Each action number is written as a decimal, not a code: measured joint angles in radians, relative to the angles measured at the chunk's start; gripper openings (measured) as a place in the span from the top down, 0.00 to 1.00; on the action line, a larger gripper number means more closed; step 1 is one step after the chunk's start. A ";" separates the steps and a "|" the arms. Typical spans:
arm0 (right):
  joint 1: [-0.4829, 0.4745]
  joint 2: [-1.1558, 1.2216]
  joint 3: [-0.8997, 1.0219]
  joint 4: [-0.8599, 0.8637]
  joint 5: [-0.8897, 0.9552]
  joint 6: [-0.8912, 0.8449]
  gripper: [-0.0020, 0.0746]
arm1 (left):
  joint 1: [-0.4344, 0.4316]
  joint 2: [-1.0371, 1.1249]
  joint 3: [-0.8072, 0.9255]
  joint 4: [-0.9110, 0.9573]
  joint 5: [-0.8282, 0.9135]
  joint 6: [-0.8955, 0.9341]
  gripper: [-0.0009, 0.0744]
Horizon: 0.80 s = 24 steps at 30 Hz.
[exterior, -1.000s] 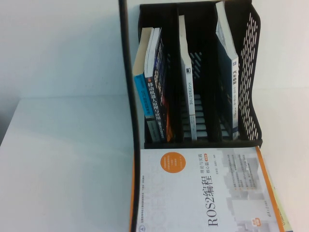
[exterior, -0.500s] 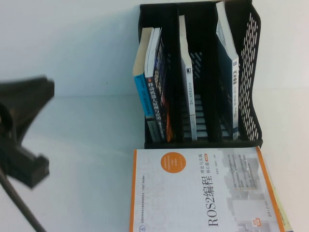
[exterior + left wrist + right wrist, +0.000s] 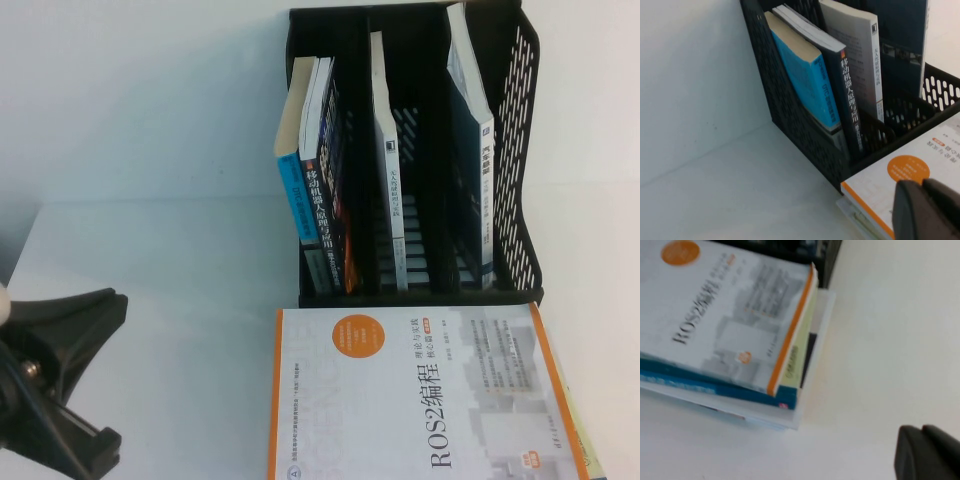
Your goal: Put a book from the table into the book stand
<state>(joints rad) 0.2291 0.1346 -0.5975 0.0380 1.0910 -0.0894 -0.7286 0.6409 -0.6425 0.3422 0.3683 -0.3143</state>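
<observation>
The black book stand stands upright at the back right of the white table, and also shows in the left wrist view. Each of its three slots holds books. A thin white-spined book stands in the middle slot with its cover turned away, so I cannot tell if it is the book with the circular artwork. The ROS2 book lying flat in front of the stand shows an orange circle on its cover. My left gripper is shut and empty, well above the table's near left. My right gripper is shut and empty over bare table, beside the stack.
A white-and-orange ROS2 book tops a stack of books lying flat just in front of the stand; teal and green books lie under it. Blue-spined and dark books lean in the left slot. My left arm fills the near left corner.
My left arm has come down at the near left corner of the table. The books and the stand have not moved.
</observation>
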 joint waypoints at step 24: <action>0.000 -0.145 0.318 0.173 -0.469 0.010 0.98 | 0.000 0.000 0.005 0.000 0.002 -0.012 0.99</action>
<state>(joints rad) 0.2291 -0.0105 -0.2796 0.2113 0.6224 -0.0790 -0.7286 0.6409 -0.6379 0.3422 0.3706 -0.3268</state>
